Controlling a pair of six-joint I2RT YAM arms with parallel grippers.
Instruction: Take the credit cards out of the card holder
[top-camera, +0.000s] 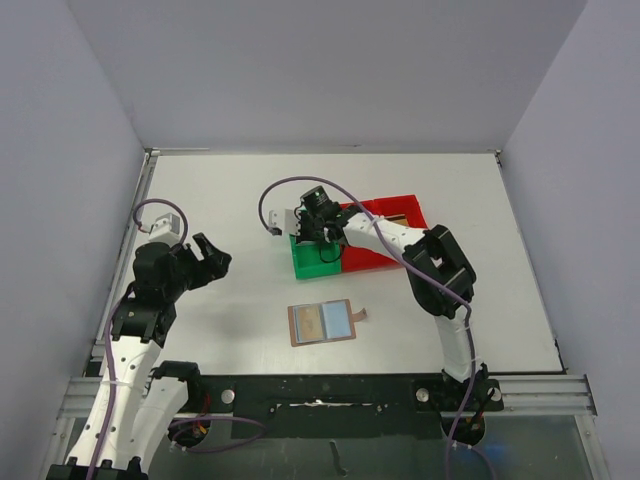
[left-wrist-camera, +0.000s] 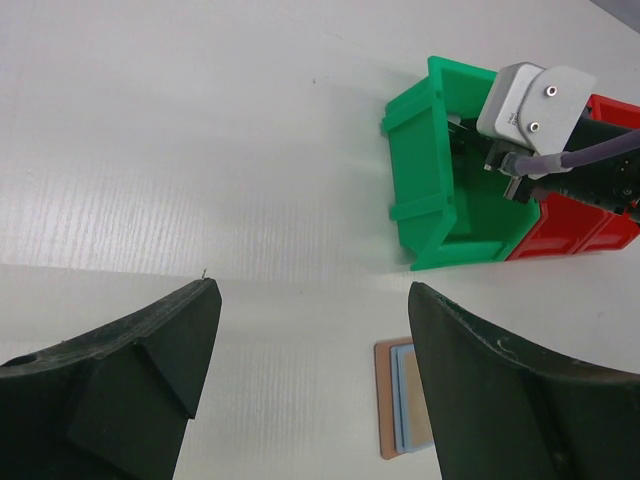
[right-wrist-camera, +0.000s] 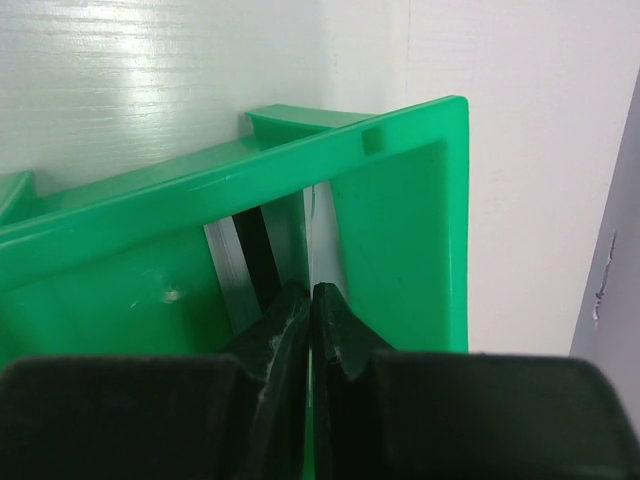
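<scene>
The card holder (top-camera: 322, 323) lies open and flat on the white table near the front middle, brown outside with pale blue-grey pockets; its left edge shows in the left wrist view (left-wrist-camera: 398, 415). My right gripper (top-camera: 303, 236) reaches down into the green bin (top-camera: 312, 258), and its jaws (right-wrist-camera: 312, 292) are shut on a thin pale credit card (right-wrist-camera: 313, 225) seen edge-on. Another credit card (right-wrist-camera: 243, 262), grey with a black stripe, leans inside the bin (right-wrist-camera: 410, 220). My left gripper (top-camera: 213, 254) hovers open at the left, nothing between its fingers (left-wrist-camera: 140, 370).
A red bin (top-camera: 385, 228) stands right against the green one, at the back right of it. The right arm arches over both bins. Grey walls close in the table on three sides.
</scene>
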